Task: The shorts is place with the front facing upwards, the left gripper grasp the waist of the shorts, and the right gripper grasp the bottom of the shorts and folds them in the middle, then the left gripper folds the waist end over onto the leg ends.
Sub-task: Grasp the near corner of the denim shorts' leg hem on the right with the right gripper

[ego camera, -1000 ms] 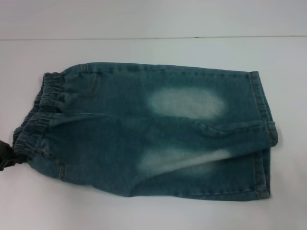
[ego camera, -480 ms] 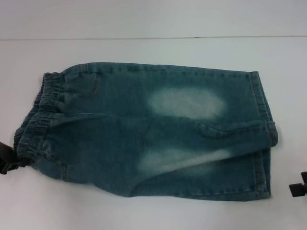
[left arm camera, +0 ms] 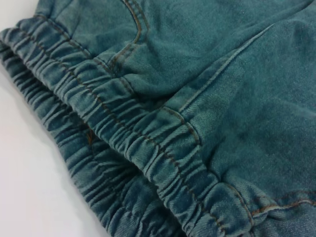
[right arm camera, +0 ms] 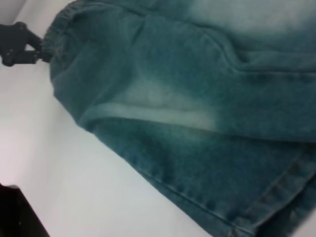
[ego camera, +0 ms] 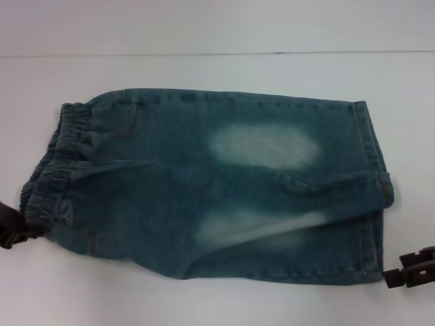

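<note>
Shorts: 1 pair of blue-green denim shorts (ego camera: 217,187), lying flat across the middle of the table, waist toward the robot's left, leg ends toward its right.
Faded patches: 2 pale washed areas in the head view, 1 on the farther leg, 1 on the nearer leg.
Waist of the shorts: 1 ruffled elastic band (ego camera: 54,170) at the left end; the left wrist view shows 2 gathered layers (left arm camera: 123,148) of it close up, with tan stitching.
Bottom of the shorts: flat stitched hems (ego camera: 374,197) at the right end; 2 leg ends overlap, the farther one lying partly over the nearer.
Left gripper: 1 dark claw (ego camera: 12,227) at the left edge of the head view, at the near corner of the waistband; also visible far off in the right wrist view (right arm camera: 19,44), touching the band. Open or clamped: clamped.
Right gripper: 1 dark claw (ego camera: 411,269) at the right edge of the head view, just beside the near hem corner, low over the table. Whether it pinches cloth: no, it is open.
Surface: 1 plain white table (ego camera: 217,71).
Room: 1 pale wall (ego camera: 217,24) behind the table's far edge.
Writing: none readable.
</note>
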### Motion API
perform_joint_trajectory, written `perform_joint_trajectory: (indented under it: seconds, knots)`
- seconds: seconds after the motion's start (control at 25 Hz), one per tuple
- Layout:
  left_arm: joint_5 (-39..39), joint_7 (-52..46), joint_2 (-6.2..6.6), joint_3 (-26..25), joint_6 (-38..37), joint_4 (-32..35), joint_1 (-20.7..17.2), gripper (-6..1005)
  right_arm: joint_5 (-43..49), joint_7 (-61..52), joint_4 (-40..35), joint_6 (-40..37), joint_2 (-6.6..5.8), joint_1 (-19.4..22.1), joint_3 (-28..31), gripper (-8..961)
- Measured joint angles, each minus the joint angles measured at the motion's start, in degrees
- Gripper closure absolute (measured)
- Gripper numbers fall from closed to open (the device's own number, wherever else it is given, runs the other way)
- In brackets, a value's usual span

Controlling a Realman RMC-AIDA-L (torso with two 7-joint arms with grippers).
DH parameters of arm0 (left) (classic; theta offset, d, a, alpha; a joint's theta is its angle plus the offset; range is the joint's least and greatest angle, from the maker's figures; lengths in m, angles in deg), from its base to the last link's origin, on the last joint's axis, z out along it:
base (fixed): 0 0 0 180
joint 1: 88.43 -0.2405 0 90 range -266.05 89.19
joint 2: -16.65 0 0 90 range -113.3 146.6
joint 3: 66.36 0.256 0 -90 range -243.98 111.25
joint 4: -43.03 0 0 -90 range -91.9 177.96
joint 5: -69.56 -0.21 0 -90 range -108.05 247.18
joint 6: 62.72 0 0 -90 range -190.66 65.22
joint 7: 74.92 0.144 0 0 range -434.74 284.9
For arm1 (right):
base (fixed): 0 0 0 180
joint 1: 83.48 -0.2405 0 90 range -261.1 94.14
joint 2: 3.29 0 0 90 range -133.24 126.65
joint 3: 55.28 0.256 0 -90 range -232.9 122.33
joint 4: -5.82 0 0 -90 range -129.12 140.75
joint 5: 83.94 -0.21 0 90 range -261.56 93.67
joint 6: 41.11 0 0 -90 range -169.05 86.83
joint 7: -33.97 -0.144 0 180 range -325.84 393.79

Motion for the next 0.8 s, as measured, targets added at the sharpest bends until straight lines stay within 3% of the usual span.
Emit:
perform_joint_trajectory:
  seconds: [0.8]
  knots:
    - [-1.35,0.4,-0.1,0.11,1.48,-0.66,0.61,930,0.17,0.55,6.54,5.37,0.09,-2.89,-2.47,94]
